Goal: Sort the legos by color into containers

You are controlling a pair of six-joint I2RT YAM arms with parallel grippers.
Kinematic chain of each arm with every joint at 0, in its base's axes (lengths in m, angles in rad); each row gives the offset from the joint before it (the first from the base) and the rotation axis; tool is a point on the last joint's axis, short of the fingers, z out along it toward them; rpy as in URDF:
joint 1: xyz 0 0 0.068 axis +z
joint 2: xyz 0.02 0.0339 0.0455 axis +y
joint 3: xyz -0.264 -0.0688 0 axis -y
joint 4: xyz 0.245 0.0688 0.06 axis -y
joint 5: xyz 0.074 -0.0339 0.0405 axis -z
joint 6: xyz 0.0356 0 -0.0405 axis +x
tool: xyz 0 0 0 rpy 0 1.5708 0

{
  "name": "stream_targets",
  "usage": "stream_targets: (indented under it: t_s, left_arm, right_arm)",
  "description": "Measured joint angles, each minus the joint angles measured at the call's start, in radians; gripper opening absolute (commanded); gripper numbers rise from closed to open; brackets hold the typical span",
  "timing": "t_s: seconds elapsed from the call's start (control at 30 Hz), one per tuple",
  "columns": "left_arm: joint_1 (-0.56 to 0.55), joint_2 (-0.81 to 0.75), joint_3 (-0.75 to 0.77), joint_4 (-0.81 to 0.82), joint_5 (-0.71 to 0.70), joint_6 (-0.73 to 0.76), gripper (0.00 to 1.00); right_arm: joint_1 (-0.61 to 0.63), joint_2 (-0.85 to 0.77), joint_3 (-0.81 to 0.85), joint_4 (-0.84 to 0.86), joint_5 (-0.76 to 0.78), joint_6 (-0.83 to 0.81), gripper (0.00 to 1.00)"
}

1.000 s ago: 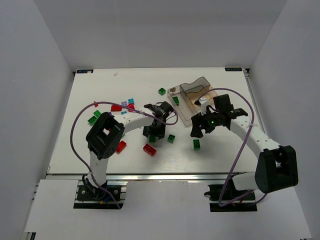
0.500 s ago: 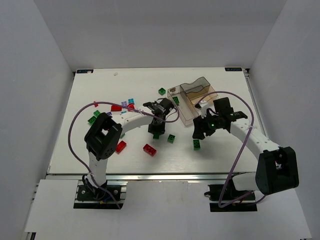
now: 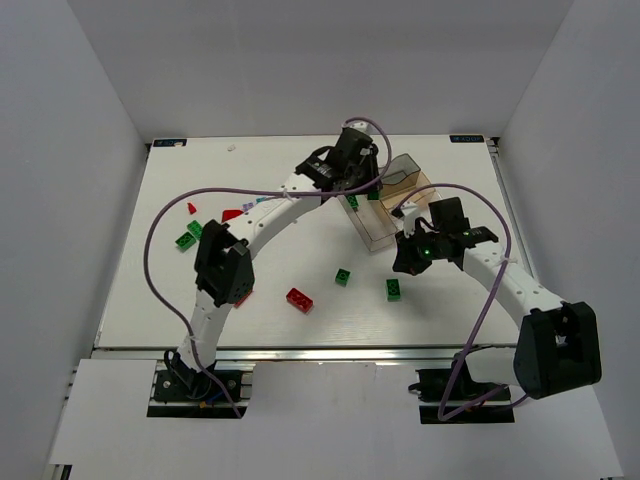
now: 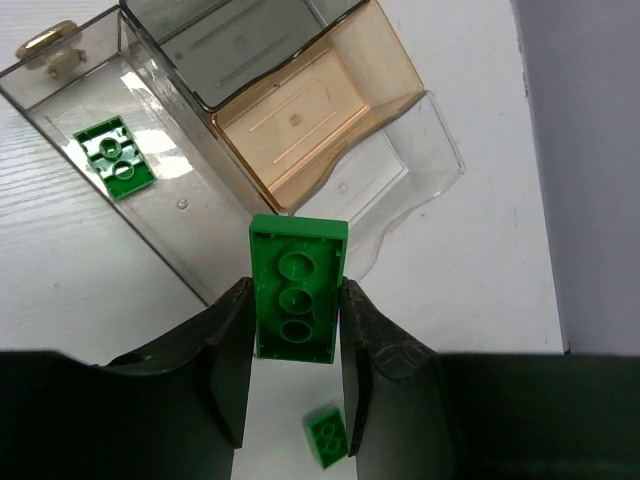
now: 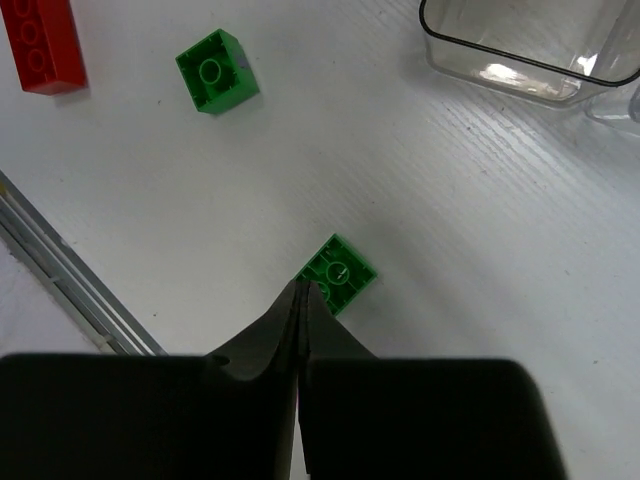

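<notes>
My left gripper (image 4: 297, 300) is shut on a long green lego (image 4: 297, 288), held studs-down above the near rim of the clear compartment tray (image 4: 330, 190). In the top view that gripper (image 3: 368, 186) hangs over the tray (image 3: 385, 236). One green lego (image 4: 117, 168) lies in the long narrow section. My right gripper (image 5: 303, 287) is shut with nothing in it, its tips right at the edge of a green lego (image 5: 342, 270) lying on the table. From above, that gripper (image 3: 401, 266) sits just above this lego (image 3: 394, 289).
Loose on the table are a green lego (image 3: 343, 276), a red one (image 3: 299, 299), more red, green and purple ones at the left (image 3: 186, 240), and a small green one (image 4: 327, 437) below my left fingers. The tray's corner (image 5: 520, 55) lies beyond the right gripper.
The left arm has lifted the green lego from the middle of the table and swung it up over the tray. The right gripper has closed its jaws above the green lego.
</notes>
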Motion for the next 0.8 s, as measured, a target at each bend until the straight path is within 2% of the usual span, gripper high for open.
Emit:
stream_targets:
  t_s: [0.1, 0.23, 0.3, 0.37, 0.4, 0.43, 0.5, 0.57, 0.8]
  left_arm:
    - [0.006, 0.103, 0.083, 0.004, -0.002, -0.026, 0.03]
    - [0.021, 0.196, 0.092, -0.012, -0.029, -0.052, 0.08]
    - [0.031, 0.226, 0.093, -0.020, -0.043, -0.058, 0.18]
    - [0.042, 0.244, 0.098, -0.027, -0.048, -0.062, 0.27]
    - [0.048, 0.253, 0.106, -0.032, -0.049, -0.063, 0.42]
    - [0.052, 0.259, 0.117, -0.033, -0.048, -0.065, 0.49]
    - [0.061, 0.272, 0.148, -0.035, -0.044, -0.066, 0.63]
    - [0.067, 0.278, 0.167, -0.024, -0.037, -0.071, 0.70]
    - [0.069, 0.278, 0.180, -0.004, -0.018, -0.074, 0.73]
  right_arm:
    - [0.000, -0.015, -0.009, 0.009, 0.010, 0.000, 0.06]
    - [0.000, -0.032, -0.034, 0.010, 0.017, 0.002, 0.19]
    - [0.000, -0.034, -0.044, 0.011, 0.018, 0.002, 0.25]
    - [0.000, -0.035, -0.049, 0.010, 0.020, 0.004, 0.36]
    - [0.000, -0.035, -0.049, 0.010, 0.021, 0.002, 0.41]
    - [0.000, -0.035, -0.049, 0.011, 0.021, 0.001, 0.46]
    - [0.000, -0.032, -0.049, 0.010, 0.024, -0.002, 0.50]
    - [0.002, -0.022, -0.049, 0.010, 0.029, -0.003, 0.53]
    - [0.023, 0.046, -0.048, -0.002, 0.055, -0.003, 0.57]
